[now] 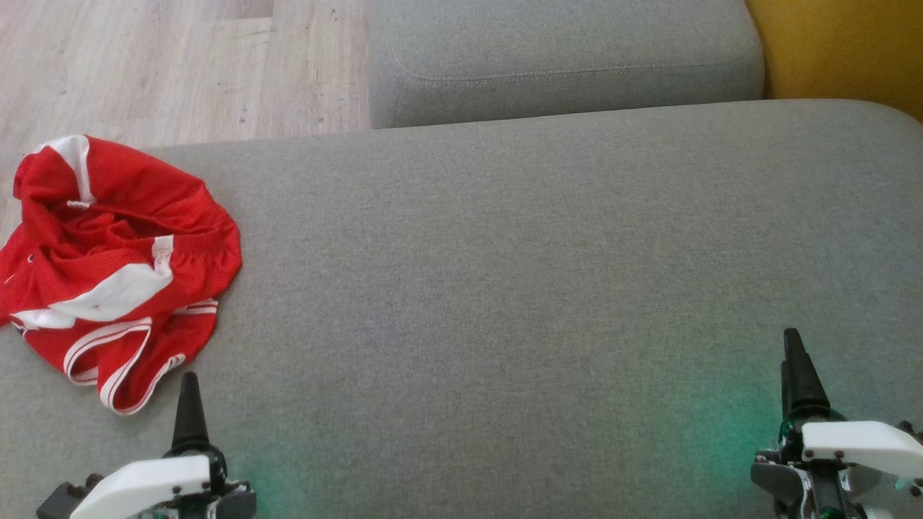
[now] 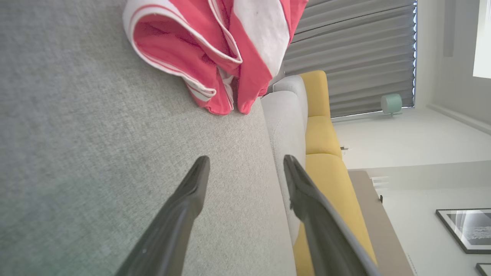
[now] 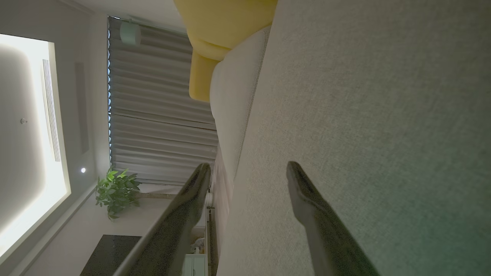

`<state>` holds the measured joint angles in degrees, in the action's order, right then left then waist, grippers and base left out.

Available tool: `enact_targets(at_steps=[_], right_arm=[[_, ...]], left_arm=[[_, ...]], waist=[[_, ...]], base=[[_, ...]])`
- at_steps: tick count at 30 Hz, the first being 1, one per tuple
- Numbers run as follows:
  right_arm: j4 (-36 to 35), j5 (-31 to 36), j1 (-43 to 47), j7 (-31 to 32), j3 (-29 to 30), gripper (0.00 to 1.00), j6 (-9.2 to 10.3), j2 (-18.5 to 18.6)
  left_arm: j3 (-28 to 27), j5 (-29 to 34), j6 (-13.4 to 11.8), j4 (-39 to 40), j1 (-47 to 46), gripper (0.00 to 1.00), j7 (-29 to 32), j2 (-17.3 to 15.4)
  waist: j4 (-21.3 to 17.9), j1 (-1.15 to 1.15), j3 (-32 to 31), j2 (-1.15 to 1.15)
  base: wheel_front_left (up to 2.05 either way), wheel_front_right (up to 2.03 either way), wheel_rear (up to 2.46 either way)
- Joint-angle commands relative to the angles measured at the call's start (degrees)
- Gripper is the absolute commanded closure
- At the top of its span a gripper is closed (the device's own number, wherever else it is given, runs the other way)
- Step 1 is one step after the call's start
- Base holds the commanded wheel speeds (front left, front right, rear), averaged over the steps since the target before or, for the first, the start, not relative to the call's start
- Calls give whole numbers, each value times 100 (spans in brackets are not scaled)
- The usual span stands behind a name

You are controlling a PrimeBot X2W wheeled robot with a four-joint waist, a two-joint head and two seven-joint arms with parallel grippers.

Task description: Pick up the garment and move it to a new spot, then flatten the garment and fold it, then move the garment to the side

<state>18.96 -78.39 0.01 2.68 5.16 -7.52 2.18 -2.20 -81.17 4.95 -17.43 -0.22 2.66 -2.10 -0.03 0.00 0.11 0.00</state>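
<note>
Red mesh garment with white panels and striped hems: crumpled in a heap, lying just ahead of the left gripper's fingertips and a little to their outer side, not touching them. It is well apart from the right gripper.

Grey woven-fabric seat cushion: broad and flat, under both pairs of fingers; the garment rests at its left edge.

Left gripper: two long dark fingers spread apart, nothing between them, above bare cushion.

Right gripper: fingers likewise spread wide and empty, above bare cushion.

Grey upholstered back cushion: beyond the fingertips, past the far edge of the seat.

Yellow cushion: beyond the right fingers, beside the back cushion.

Pale wood-plank floor: beyond the garment.
</note>
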Motion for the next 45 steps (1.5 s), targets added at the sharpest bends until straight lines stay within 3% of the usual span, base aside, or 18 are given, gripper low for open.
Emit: enact_targets(at_steps=[1,45], right_arm=[[-228,195,-271,-71,-54,0,1,34],[-594,3506,-308,-814,-691,0,2,49]], left_arm=[[-4,183,-23,225,-270,0,-57,-40],[651,3486,-703,858,-325,0,-806,-56]], waist=[[-3,0,2,0],[-13,0,-40,0]], base=[[0,0,0],[0,0,0]])
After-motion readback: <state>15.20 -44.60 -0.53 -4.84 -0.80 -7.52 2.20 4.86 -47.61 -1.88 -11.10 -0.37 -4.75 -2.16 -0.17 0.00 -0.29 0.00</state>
